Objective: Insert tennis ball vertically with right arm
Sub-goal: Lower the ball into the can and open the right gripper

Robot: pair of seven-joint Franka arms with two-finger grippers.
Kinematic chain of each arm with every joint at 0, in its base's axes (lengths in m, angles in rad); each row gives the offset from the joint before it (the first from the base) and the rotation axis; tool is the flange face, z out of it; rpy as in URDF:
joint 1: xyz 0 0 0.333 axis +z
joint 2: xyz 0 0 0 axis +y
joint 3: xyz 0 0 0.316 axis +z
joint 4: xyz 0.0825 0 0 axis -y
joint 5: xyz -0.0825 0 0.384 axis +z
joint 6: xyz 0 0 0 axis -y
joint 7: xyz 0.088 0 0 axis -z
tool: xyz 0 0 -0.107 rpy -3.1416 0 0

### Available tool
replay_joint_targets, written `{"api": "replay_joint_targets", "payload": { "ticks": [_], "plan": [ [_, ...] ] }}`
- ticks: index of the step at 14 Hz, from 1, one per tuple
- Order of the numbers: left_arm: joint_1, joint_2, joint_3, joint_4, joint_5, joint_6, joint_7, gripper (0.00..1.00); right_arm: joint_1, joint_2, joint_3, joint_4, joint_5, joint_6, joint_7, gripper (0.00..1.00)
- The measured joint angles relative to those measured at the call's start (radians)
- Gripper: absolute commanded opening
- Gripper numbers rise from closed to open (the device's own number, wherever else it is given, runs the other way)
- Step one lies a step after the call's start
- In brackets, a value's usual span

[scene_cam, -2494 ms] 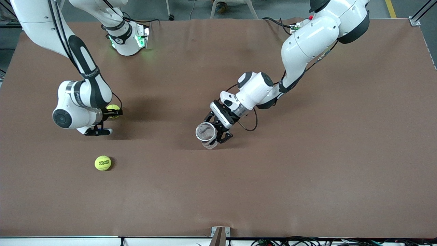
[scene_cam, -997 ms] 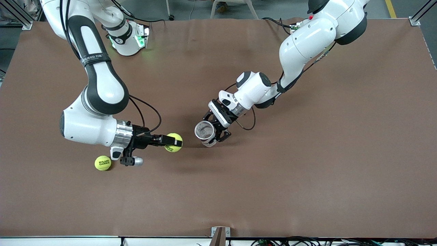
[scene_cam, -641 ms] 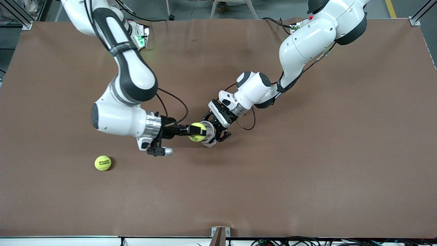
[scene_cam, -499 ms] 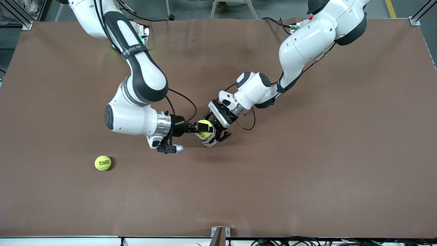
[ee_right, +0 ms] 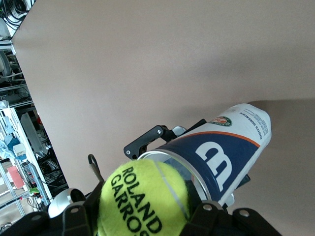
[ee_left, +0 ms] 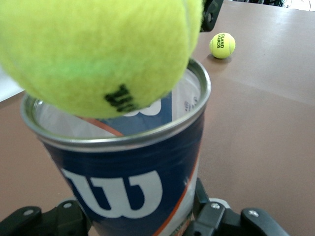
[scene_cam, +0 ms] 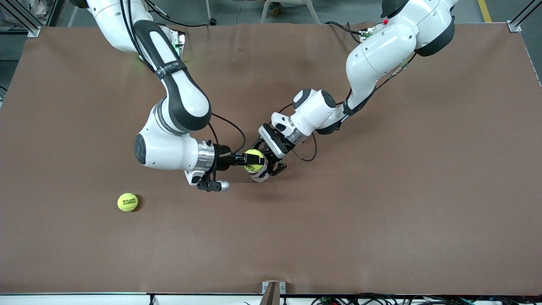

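Risk I see: right claw (scene_cam: pixel 250 161) is clamped on the tennis ball (scene_cam: pixel 254 159) right above the can (ee_left: pixel 129 173) mouth, which left claw (scene_cam: pixel 271 163) grips. Tilted can, ball catches the rim, bounces off across the table (scene_cam: pixel 381 212).

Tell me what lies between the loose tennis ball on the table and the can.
In the front view, the right gripper and its wrist hang over the stretch between the loose ball and the can; the brown table beneath is bare.
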State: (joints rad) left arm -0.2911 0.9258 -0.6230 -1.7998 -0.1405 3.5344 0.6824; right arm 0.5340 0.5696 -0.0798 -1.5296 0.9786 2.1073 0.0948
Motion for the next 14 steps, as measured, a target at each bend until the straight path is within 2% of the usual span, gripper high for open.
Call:
{"api": "replay_joint_targets", "payload": {
  "ticks": [3, 7, 10, 11, 12, 13, 14],
  "plan": [
    [0.0, 0.0, 0.0, 0.0, 0.0, 0.0, 0.0, 0.76, 0.0, -0.001, -0.001, 0.0, -0.017, -0.002, 0.0, 0.15],
    [-0.005, 0.001, -0.001, -0.001, 0.0, 0.0, 0.002, 0.76, 0.019, -0.019, 0.002, 0.005, -0.218, -0.011, 0.094, 0.15],
    [-0.005, 0.001, -0.001, -0.002, 0.0, 0.0, 0.002, 0.76, 0.031, -0.021, 0.001, 0.008, -0.252, -0.01, 0.109, 0.18],
    [-0.005, 0.001, -0.001, -0.002, 0.0, 0.0, 0.002, 0.76, 0.031, -0.021, 0.001, 0.009, -0.254, -0.01, 0.109, 0.35],
    [-0.005, 0.001, -0.001, -0.002, 0.0, 0.0, 0.002, 0.76, 0.031, -0.021, 0.001, 0.009, -0.255, -0.01, 0.109, 0.86],
    [-0.005, 0.001, -0.001, -0.002, 0.0, 0.0, 0.002, 0.76, 0.031, -0.021, 0.001, 0.009, -0.255, -0.01, 0.109, 1.0],
    [-0.005, 0.001, -0.001, -0.002, 0.0, 0.0, 0.002, 0.76, 0.032, -0.021, 0.001, 0.011, -0.255, -0.01, 0.109, 1.0]
  ]
}}
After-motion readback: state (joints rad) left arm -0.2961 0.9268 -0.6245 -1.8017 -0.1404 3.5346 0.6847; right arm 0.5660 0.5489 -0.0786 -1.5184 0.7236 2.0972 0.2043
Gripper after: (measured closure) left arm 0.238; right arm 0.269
